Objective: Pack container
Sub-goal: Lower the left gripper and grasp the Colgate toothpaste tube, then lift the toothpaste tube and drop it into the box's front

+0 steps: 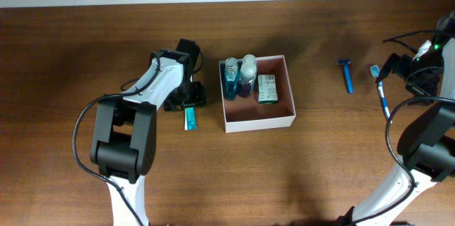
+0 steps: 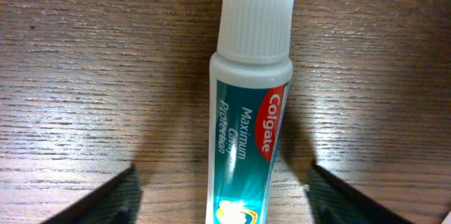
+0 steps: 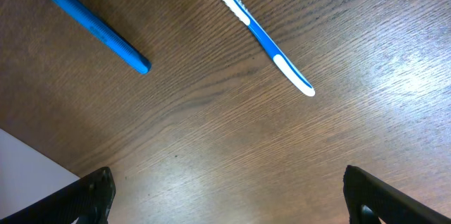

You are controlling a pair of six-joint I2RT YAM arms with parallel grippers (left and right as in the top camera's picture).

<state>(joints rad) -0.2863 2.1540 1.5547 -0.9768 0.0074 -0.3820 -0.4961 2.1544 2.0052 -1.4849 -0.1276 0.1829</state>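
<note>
Wooden tabletop, seen from my remote station: my left gripper (image 2: 222, 194) stands released, jaws astride a toothpaste tube (image 2: 246, 125) without touching it. Just to its right sits the container (image 1: 259, 121), holding two bottles (image 1: 230, 78) and a small box (image 1: 266, 89). My right gripper (image 3: 225, 196) hangs open, well apart, near a razor (image 3: 95, 30) and toothbrush (image 3: 264, 41).

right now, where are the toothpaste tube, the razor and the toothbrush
toothpaste tube (image 2: 246, 146): left wrist view, printed body below the cap
razor (image 3: 88, 24): right wrist view, middle of the blue handle
toothbrush (image 3: 262, 37): right wrist view, blue part of the handle
</note>
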